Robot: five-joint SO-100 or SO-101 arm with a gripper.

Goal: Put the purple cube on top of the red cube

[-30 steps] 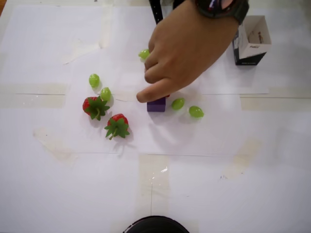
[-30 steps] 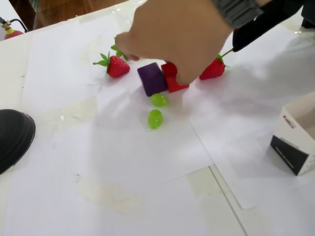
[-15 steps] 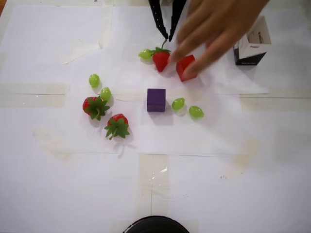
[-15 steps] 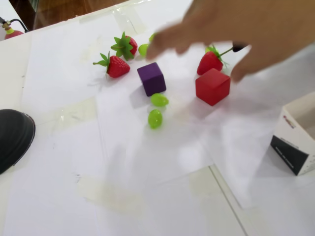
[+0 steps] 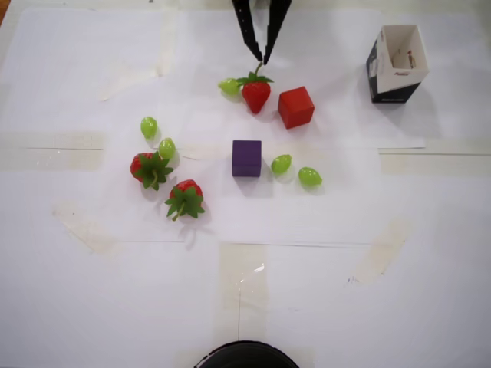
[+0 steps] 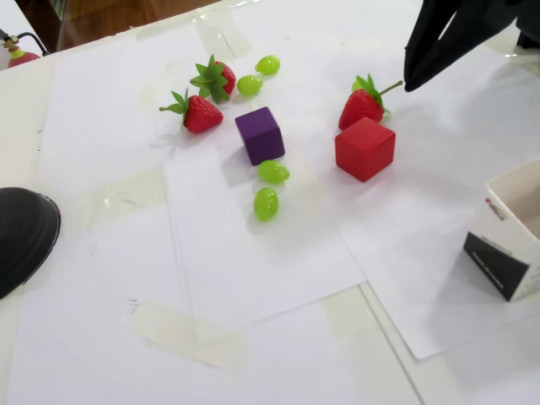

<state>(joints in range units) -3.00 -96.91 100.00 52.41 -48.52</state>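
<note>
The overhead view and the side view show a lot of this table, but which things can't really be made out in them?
- Black two-finger gripper: the overhead view's top edge cuts off all but its fingers, which meet at the tips.
- White-and-black open cardboard box: cut off by the fixed view's right edge.
- Black rounded object: only a sliver above the overhead view's bottom edge; unidentifiable.
- Small green grape: in the fixed view, hidden behind the red strawberry.

We see a makeshift indoor test setup: white paper sheets point(image 5: 92, 307) taped over a counter point(image 6: 21, 126), wooden floor point(image 6: 126, 10) beyond its far edge.
</note>
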